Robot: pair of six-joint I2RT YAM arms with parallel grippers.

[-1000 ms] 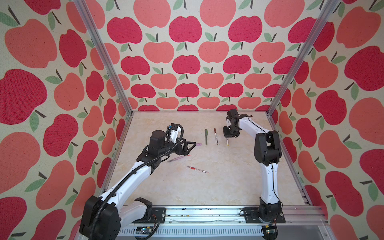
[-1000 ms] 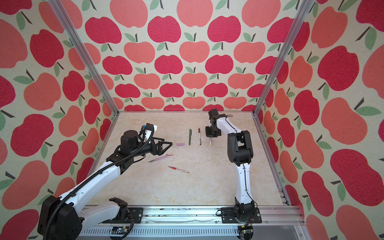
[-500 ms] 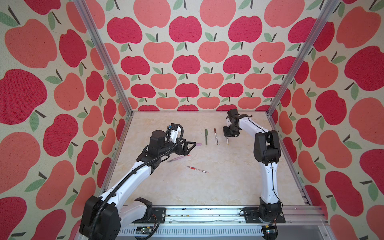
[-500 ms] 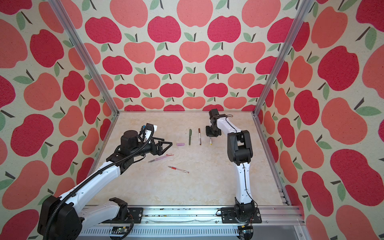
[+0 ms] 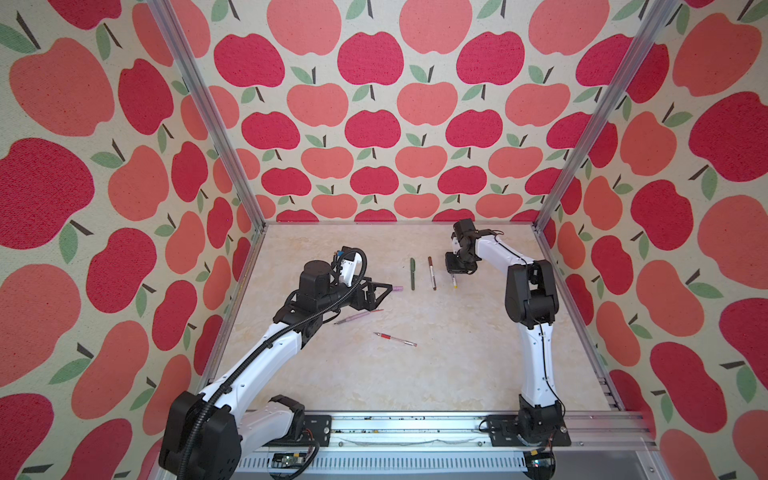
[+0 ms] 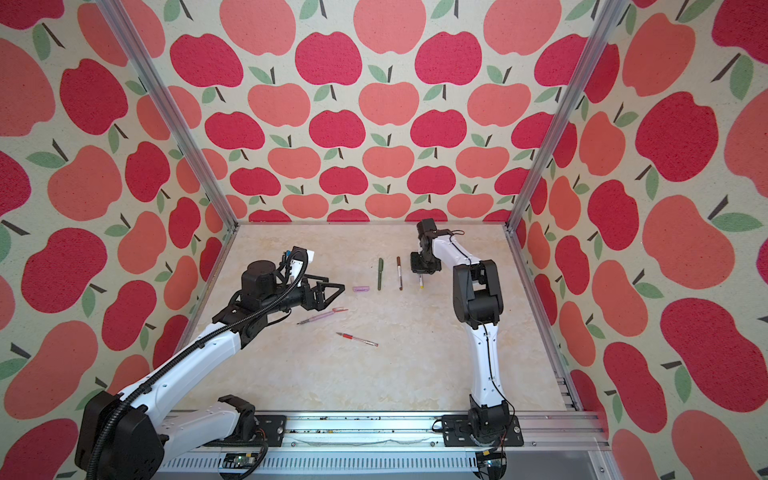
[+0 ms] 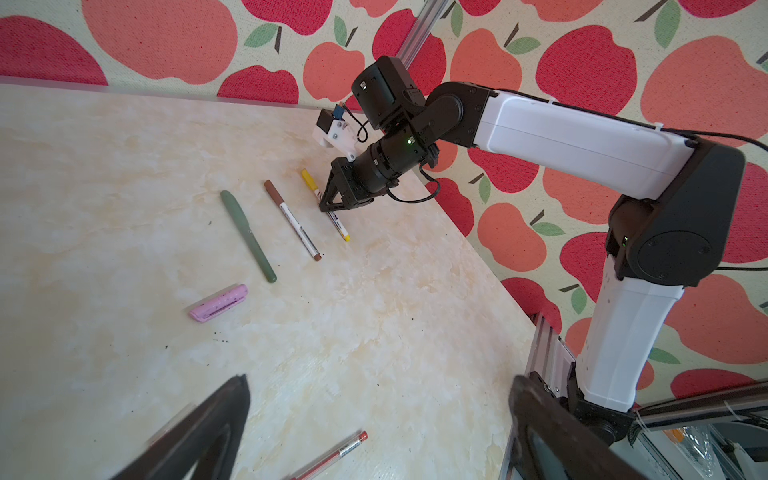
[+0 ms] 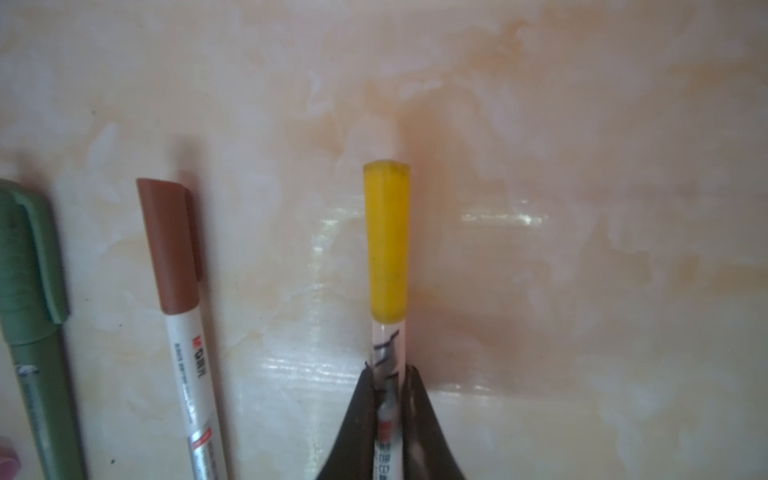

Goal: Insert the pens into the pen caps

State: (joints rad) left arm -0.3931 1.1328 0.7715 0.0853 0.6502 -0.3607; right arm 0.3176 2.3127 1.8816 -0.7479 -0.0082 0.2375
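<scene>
On a cream marbled tabletop (image 7: 104, 166), three capped pens lie side by side: a dark green pen (image 7: 248, 235), a white pen with brown cap (image 7: 293, 220), and a white pen with yellow cap (image 7: 340, 227), pinched mid-barrel by the black right gripper (image 7: 328, 208). A lilac plastic cap (image 7: 219, 302) lies near the green pen's end. A red stick pen (image 7: 332, 455) shows between the left gripper's (image 7: 378, 384) wide-spread fingers.

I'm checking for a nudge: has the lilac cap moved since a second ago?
No. The lilac cap sits at the same spot beside the dark green pen's near end.
</scene>
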